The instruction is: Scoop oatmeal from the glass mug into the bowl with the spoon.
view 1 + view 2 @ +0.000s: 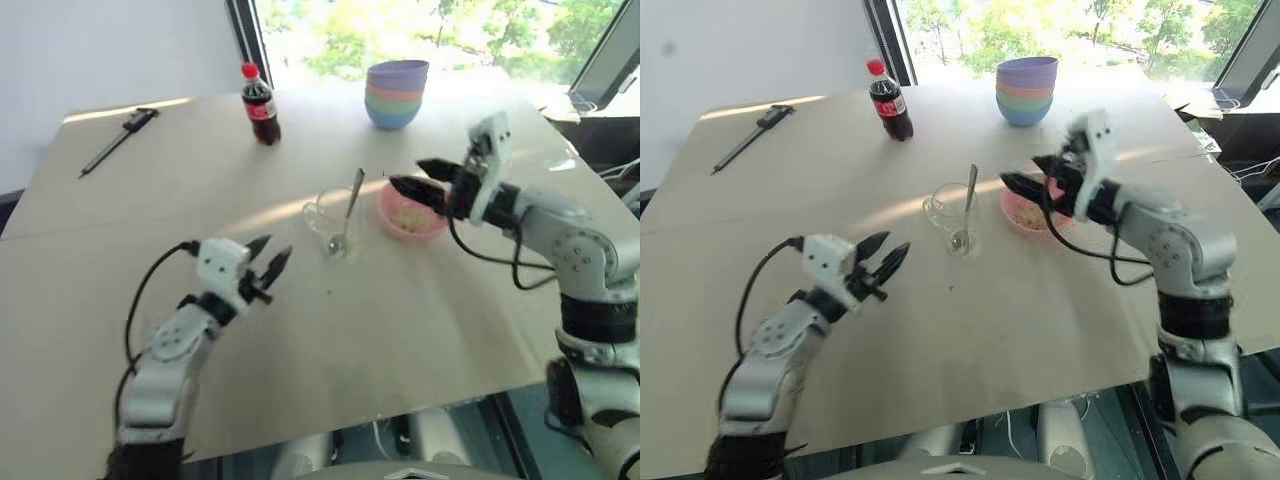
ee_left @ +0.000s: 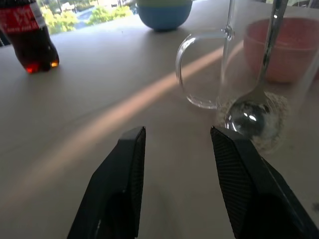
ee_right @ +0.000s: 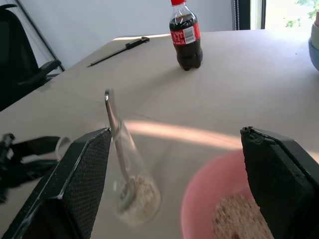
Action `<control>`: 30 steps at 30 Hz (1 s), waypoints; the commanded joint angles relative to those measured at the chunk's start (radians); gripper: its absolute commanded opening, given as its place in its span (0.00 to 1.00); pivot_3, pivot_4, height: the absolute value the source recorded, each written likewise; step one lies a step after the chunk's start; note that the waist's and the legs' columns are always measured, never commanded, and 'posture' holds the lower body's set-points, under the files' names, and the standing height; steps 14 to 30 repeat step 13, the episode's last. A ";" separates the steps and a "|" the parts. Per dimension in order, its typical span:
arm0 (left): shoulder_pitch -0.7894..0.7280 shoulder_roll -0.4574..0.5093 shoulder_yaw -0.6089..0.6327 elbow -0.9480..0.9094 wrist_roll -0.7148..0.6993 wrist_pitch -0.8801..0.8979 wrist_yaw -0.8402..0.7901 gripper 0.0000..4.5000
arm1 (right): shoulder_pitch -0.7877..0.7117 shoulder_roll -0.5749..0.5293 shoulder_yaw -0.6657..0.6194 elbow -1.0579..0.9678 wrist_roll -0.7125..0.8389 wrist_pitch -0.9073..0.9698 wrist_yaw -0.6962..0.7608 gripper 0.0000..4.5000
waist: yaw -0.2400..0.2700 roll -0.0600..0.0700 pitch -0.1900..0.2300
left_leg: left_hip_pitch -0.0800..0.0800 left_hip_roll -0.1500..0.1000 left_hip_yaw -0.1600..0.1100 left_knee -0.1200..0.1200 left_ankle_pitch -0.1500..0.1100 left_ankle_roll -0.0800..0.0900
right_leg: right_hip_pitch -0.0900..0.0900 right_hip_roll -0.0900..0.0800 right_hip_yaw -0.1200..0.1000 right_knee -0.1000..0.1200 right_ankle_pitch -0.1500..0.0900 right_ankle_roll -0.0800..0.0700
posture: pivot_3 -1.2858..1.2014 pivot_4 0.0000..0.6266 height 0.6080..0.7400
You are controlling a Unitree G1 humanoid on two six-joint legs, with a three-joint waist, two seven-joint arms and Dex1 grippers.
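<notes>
The right gripper (image 1: 418, 178) hangs with jaws wide apart over the bowl (image 1: 411, 219), which holds oatmeal (image 3: 239, 214). The left gripper (image 1: 270, 255), jaws apart and empty, faces the mug (image 1: 330, 215); the spoon (image 1: 347, 214) stands inside it on the desk (image 1: 400, 320).

A pink bowl (image 1: 412, 218) holds pale beige oatmeal (image 3: 239, 214), the glass mug (image 1: 330, 220) is clear with a silver spoon (image 1: 350, 212), the cola bottle (image 1: 260, 105) is dark with a red cap, and the desk (image 1: 330, 340) is tan.
</notes>
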 commanded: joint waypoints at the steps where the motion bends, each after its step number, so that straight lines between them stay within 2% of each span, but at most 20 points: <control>1: 0.149 0.021 0.094 -0.156 -0.135 0.084 -0.032 0.47 | 0.198 -0.105 -0.048 -0.119 -0.018 -0.115 0.144 0.92 | 0.006 0.000 0.000 | 0.001 0.000 -0.001 0.000 0.000 0.000 | 0.002 0.000 -0.001 -0.002 0.000 0.000 | 0.52 0.24 1.00; 5: 0.321 -0.005 0.110 -0.213 -0.160 0.093 -0.031 0.47 | 0.499 -0.118 -0.068 -0.157 -0.086 -0.319 0.234 0.92 | 0.017 -0.002 0.000 | 0.005 0.000 -0.002 0.000 -0.003 0.005 | 0.008 0.000 -0.003 -0.003 0.000 0.000 | 0.52 0.24 1.00; 8: 0.381 -0.039 0.079 -0.175 -0.128 0.053 -0.033 0.47 | 0.599 -0.089 -0.031 -0.120 -0.156 -0.422 0.227 0.92 | 0.017 -0.002 0.001 | 0.007 0.000 0.002 0.001 -0.003 0.005 | 0.009 0.002 -0.002 -0.002 -0.001 0.001 | 0.52 0.24 1.00; 10: 0.401 -0.051 0.054 -0.157 -0.108 0.034 -0.043 0.47 | 0.637 -0.073 -0.006 -0.078 -0.205 -0.502 0.240 0.92 | 0.016 -0.003 0.003 | 0.016 0.003 0.005 0.001 -0.003 0.006 | 0.016 0.004 0.000 -0.001 -0.004 0.001 | 0.52 0.24 1.00; 13: 0.406 -0.059 0.031 -0.149 -0.063 -0.006 -0.038 0.47 | 0.656 -0.065 0.000 -0.017 -0.239 -0.578 0.262 0.92 | 0.012 -0.006 0.004 | 0.028 0.006 0.005 0.001 -0.004 0.006 | 0.027 0.006 -0.001 -0.001 -0.006 0.000 | 0.52 0.24 1.00; 30: 0.406 -0.059 0.031 -0.149 -0.063 -0.006 -0.038 0.47 | 0.656 -0.065 0.000 -0.017 -0.239 -0.578 0.262 0.92 | 0.012 -0.006 0.004 | 0.028 0.006 0.005 0.001 -0.004 0.006 | 0.027 0.006 -0.001 -0.001 -0.006 0.000 | 0.52 0.24 1.00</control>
